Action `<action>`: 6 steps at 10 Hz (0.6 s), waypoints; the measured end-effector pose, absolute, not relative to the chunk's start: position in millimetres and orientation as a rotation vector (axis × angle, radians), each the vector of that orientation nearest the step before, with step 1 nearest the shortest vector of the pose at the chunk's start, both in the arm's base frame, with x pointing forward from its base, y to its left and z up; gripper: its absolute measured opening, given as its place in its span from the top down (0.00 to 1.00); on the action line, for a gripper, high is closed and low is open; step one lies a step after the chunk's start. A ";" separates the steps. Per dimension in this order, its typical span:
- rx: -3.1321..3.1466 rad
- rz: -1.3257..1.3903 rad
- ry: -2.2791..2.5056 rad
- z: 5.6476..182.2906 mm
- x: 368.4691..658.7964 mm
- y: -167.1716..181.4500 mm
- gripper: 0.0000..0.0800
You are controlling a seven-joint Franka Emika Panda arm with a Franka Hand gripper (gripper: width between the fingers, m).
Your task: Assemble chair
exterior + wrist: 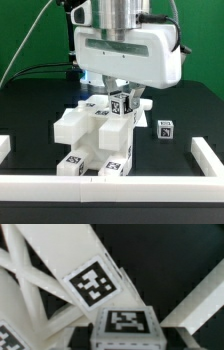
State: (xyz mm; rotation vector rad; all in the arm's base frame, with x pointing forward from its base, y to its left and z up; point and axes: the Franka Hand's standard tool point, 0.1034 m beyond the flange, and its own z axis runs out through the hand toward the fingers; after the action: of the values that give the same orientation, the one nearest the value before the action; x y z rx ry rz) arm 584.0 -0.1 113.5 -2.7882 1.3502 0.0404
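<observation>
The chair's white parts stand stacked mid-table: chunky blocks and a slotted frame (95, 142) with black-and-white tags. My gripper (122, 100) hangs just over the top of the stack, shut on a small tagged white cube (122, 104). In the wrist view this cube (125, 326) sits between the two dark fingers (82, 335), tag facing the camera. Beyond it runs the slotted frame (92, 283) with its diagonal white bars and a large tag. Whether the cube touches the frame cannot be told. A second small tagged cube (165, 128) lies on the black table to the exterior view's right.
Long plain white border bars edge the work area: one along the front (110, 185), one at the exterior view's left (5, 148) and one at its right (207, 155). The black tabletop (40, 110) shows around the stack. The arm's broad white hand (130, 55) hides the area behind it.
</observation>
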 end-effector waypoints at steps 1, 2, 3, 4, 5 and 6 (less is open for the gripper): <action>-2.765 0.061 1.381 113.7 584.2 -0.1 0.64; -2.762 0.081 1.388 114.0 584.6 1.6 0.64; -2.760 0.089 1.394 114.1 585.0 4.6 0.64; -2.742 0.093 1.430 114.1 585.4 7.3 0.64; -2.741 0.092 1.432 114.1 585.5 7.9 0.64; -2.744 0.092 1.427 114.0 585.3 7.8 0.63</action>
State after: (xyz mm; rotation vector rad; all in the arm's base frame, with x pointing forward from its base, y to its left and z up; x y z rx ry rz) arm 585.3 7.8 114.0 -2.7439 1.4271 0.0925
